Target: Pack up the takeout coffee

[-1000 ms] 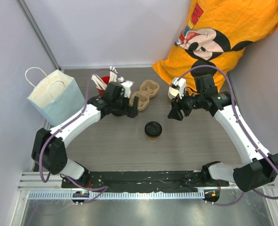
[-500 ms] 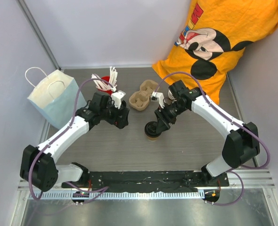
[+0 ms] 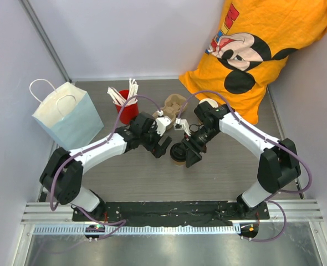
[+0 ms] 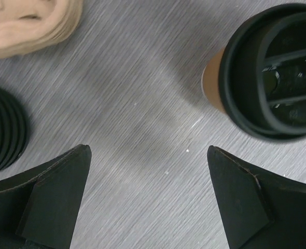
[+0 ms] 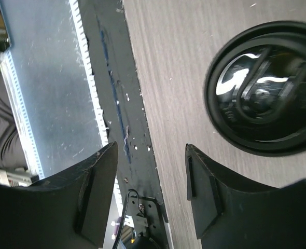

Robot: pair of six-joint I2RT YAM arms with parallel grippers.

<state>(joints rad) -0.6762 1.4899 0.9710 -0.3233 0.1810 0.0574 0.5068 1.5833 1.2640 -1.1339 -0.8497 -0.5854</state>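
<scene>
Between left gripper (image 3: 164, 147) and right gripper (image 3: 190, 154), ungripped: takeout coffee (image 3: 179, 151)

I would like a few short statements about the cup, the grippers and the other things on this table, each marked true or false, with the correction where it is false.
1. The coffee cup has its black lid on. True.
2. The left gripper is shut on the coffee cup. False: it is open with nothing between its fingers, and the cup is off to one side.
3. The coffee cup stands in the carrier tray. False: it stands on the table, apart from the tray.
4. The red cup holds white sticks. True.
5. The right gripper is open. True.
</scene>
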